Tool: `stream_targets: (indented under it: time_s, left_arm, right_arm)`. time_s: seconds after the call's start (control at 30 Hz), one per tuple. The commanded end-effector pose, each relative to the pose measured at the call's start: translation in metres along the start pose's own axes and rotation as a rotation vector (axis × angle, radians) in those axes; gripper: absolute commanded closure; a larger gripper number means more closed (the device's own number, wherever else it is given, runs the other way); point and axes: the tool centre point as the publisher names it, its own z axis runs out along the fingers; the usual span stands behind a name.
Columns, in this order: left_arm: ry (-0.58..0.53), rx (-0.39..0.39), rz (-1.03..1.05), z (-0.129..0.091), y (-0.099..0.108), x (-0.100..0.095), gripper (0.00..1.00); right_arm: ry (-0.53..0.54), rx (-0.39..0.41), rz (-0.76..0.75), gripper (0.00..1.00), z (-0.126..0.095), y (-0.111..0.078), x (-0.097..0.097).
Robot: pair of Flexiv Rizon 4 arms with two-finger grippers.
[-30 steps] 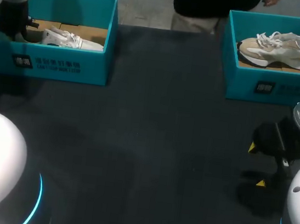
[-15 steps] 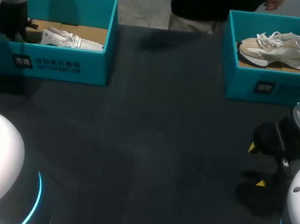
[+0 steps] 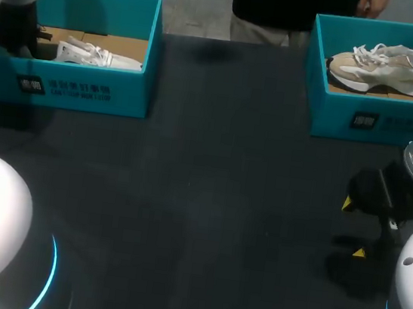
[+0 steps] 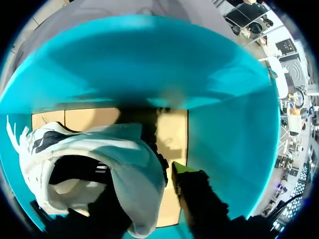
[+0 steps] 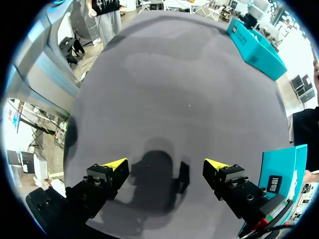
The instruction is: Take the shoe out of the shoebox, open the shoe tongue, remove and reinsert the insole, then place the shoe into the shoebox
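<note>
**A:** Where is the shoe?

**B:** The white shoe (image 3: 98, 55) lies in the left shoebox (image 3: 71, 87), already put back. My left gripper (image 3: 22, 37) is down in that box at the heel.

**A:** Clamped?

**B:** I cannot tell; the heel collar covers most of it. My right gripper (image 5: 165, 165) is spread wide, holding nothing, above the table (image 3: 212, 170).

**A:** Progress?

**B:** I judge the job almost done. Only letting go and drawing the left gripper out are left.

**A:** Anything unclear?

**B:** I cannot make out the insole, and the box wall hides the sole. A 2nd, beige shoe (image 3: 386, 60) sits in the right shoebox (image 3: 371, 119), well apart.
</note>
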Motion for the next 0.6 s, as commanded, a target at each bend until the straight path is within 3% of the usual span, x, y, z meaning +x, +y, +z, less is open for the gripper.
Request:
stream_targets:
  time_s: [0.03, 0.6]
  left_arm:
    - [-0.03, -0.02, -0.006, -0.001, 0.002, 0.002, 0.0]
    - [-0.137, -0.091, 0.0, -0.07, 0.005, -0.008, 0.0]
  right_arm:
    - [-0.002, 0.003, 0.0, 0.0, 0.0, 0.0, 0.001]
    - [-0.002, 0.003, 0.0, 0.0, 0.0, 0.0, 0.001]
